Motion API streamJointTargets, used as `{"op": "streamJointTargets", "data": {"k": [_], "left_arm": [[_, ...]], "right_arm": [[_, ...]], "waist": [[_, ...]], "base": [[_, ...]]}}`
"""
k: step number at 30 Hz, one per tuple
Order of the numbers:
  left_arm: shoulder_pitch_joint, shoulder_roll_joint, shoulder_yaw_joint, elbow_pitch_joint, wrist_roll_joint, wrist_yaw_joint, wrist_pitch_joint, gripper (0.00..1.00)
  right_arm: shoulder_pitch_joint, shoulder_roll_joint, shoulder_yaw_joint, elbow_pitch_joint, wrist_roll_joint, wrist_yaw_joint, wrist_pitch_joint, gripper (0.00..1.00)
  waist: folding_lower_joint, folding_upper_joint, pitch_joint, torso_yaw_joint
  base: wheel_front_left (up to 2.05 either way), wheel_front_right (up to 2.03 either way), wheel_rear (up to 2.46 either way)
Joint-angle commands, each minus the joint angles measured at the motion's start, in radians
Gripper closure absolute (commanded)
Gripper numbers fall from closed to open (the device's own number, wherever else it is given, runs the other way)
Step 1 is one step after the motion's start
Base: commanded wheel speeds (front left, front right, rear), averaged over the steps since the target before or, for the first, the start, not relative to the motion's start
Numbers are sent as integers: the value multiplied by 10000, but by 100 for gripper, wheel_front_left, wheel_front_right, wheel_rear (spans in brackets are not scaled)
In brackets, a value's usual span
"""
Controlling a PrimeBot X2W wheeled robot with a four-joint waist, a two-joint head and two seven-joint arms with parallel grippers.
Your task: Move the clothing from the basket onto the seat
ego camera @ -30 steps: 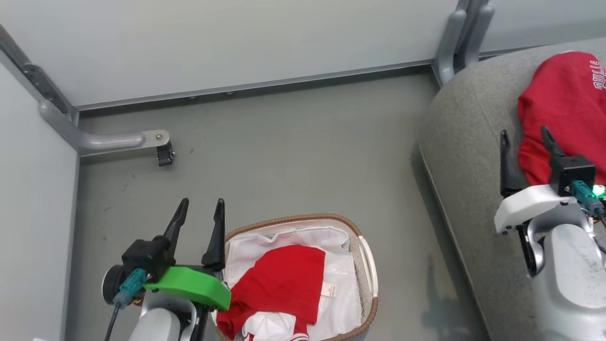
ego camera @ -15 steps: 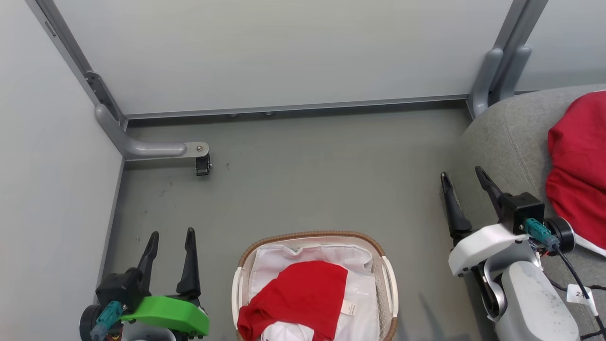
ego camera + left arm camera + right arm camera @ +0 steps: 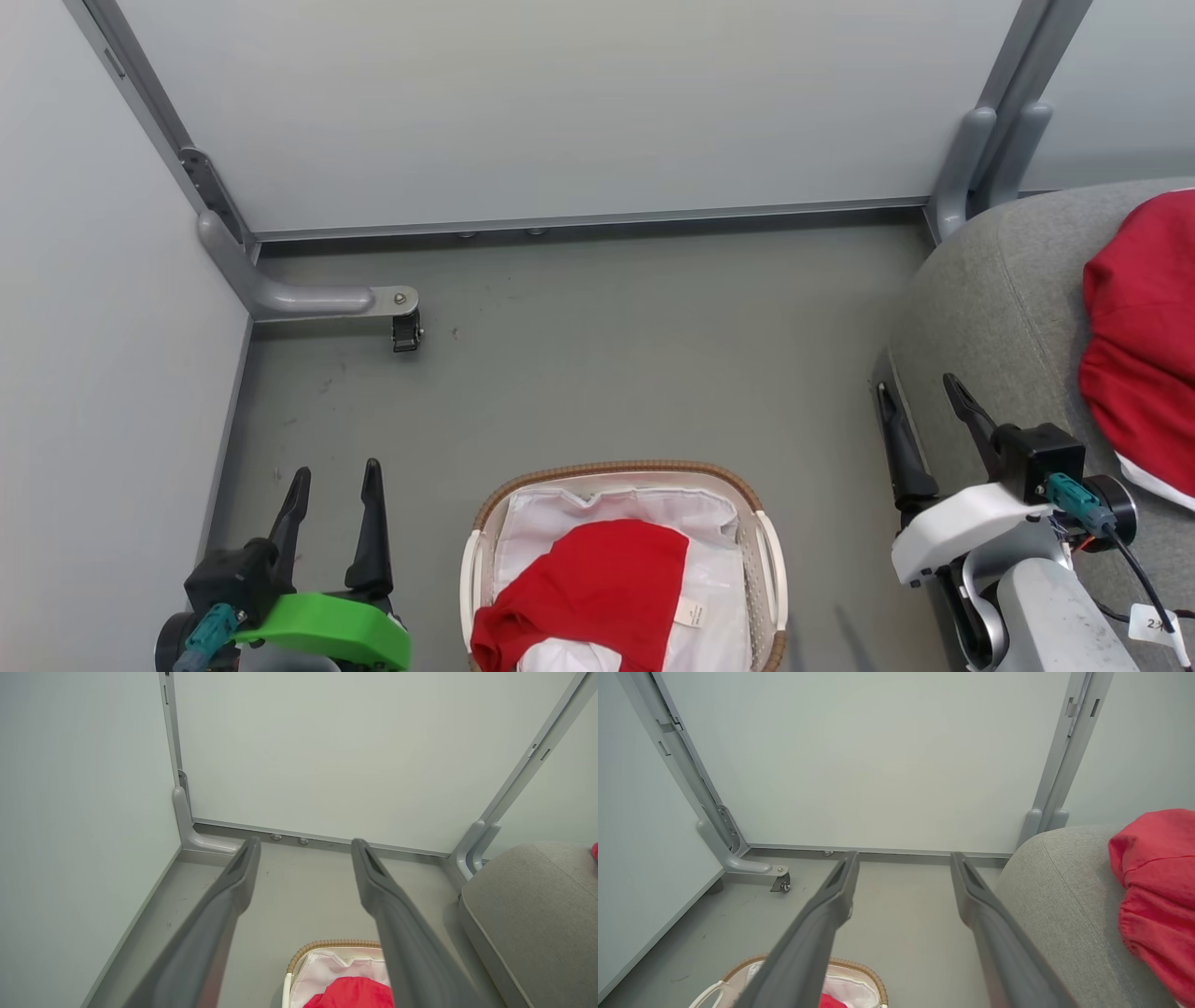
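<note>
Head view showed a red garment bunched against the basket's near left rim, and a second garment on the seat's far edge. The left gripper and right gripper stood spread, empty. The cloth looked soft and light; pinching a raised fold seemed best.

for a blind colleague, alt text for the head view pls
A red garment lies in the white-lined basket on the grey floor, between the open left gripper and open right gripper. Another red garment lies on the grey seat at right.
</note>
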Motion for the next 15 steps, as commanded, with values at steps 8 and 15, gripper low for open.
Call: {"op": "streamJointTargets", "data": {"k": [8,15], "left_arm": [[118,2,-12,-6,-49,-55,6,0],[41,3,-17,10,-75,-42,4,0]], "right_arm": [[156,-36,26,-67,90,-7,-21,0],[138,-36,14,-39,61,-7,-21,0]], "waist": [[1,0,41,-25],[1,0,56,14]], "base": [[0,0,0],[0,0,0]]}}
